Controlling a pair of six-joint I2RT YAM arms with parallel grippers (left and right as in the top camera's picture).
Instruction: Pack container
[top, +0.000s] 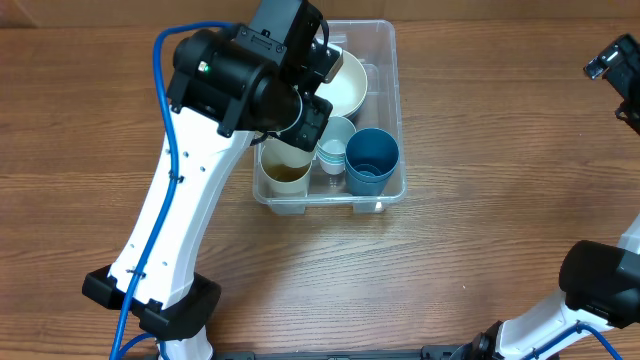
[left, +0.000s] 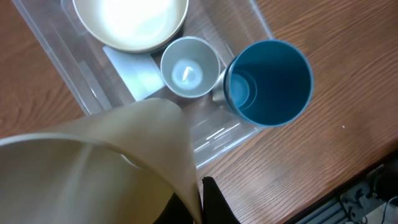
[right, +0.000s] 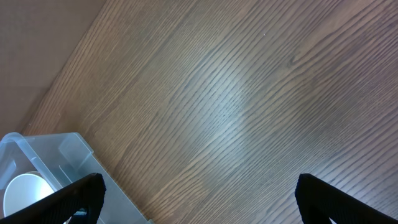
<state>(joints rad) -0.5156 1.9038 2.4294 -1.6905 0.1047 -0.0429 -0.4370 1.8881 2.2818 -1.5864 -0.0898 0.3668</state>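
Tan cup (left: 93, 168) gripped by left hand (top: 305, 120), container (top: 386, 45) lengthwise away from robot, right hand (right: 199, 190) spread, empty

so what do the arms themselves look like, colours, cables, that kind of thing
Both arms are white links with chunky black joint housings. The left arm has a blue cable looping along it and a small green dot on one housing. The right arm matches; its fingers are black.
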